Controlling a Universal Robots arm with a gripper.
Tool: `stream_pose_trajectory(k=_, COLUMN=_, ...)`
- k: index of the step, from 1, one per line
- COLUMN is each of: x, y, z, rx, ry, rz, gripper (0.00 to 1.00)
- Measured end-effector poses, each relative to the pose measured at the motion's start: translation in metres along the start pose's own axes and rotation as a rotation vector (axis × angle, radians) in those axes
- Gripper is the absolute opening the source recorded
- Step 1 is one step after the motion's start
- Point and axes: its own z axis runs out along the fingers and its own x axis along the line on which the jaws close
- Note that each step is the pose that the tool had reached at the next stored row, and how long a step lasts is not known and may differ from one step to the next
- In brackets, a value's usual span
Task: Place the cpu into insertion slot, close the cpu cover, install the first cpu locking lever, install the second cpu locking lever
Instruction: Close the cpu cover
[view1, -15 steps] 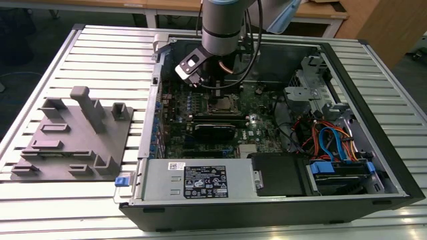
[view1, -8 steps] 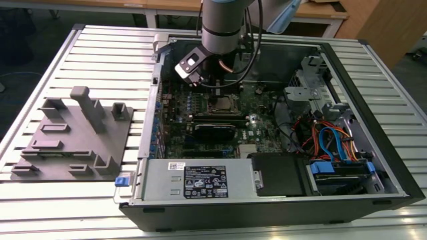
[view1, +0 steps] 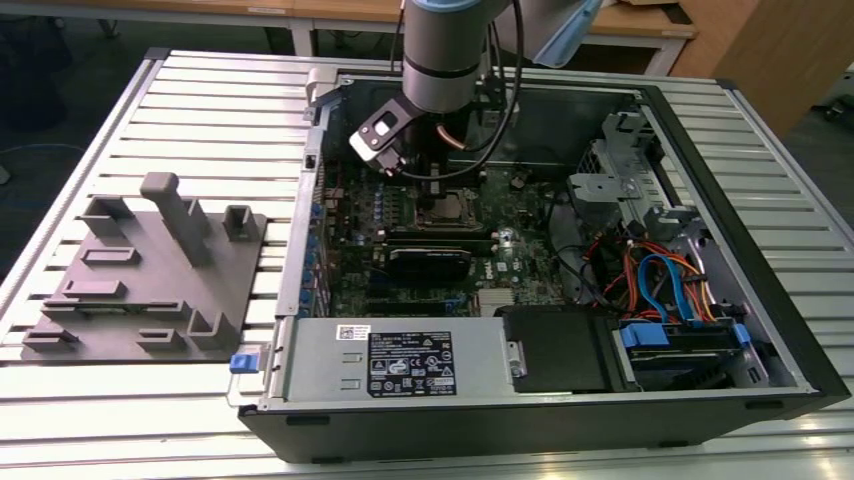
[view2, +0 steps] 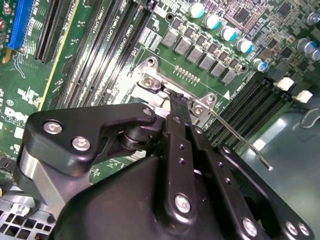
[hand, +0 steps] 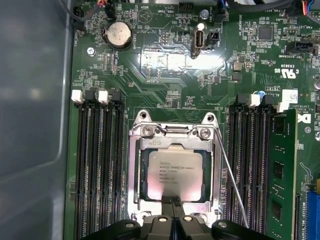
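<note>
1. Exterior view: I have the grey metal robot arm (view1: 441, 50) reaching down into the open black tower computer case (view1: 747, 330), which lies on the pale slatted metal table (view1: 214, 90). My black two-finger gripper (view1: 427, 182) hangs right over the insertion slot (view1: 447, 208), the small square dark socket with a thin silvery rim on the green circuit board (view1: 354, 255). A grey moulded plastic fixture (view1: 147, 270) sits well apart, toward the exterior view's left.

2. Second wrist view: the slim black fingers (view2: 179, 130) are pressed together with nothing visible between them. Their tips are down at the silvery metal bracket (view2: 150, 82) on the socket's edge. A thin silvery wire locking lever (view2: 240, 142) slants away from the socket and looks unlatched to me. Long narrow black memory slots (view2: 107, 45) run nearby.

3. First wrist view: the cpu (hand: 175, 169), a small flat square chip with a dull silvery top, lies seated in the slot. The cpu cover (hand: 135, 175), a thin square silvery frame plate, lies flat around it, and the chip shows through its window. The fingertips meet at the cover's edge, though I cannot tell whether they touch it.

4. I judge placing is done and the cover is down or nearly so, with the levers not yet installed. A lever move calls for catching that thin wire without slipping, then tucking it under its hook clear of the board.
</note>
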Motion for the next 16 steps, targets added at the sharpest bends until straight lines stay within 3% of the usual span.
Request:
stream_pose_trajectory(k=7, x=0.0004, y=0.0003, z=-0.0006, rx=-0.0022, ry=0.0026, rz=0.0, gripper=0.1)
stream_pose_trajectory(k=16, x=0.0006, y=0.0, z=-0.0078, rx=-0.0019, ry=0.0023, rz=0.0, gripper=0.1)
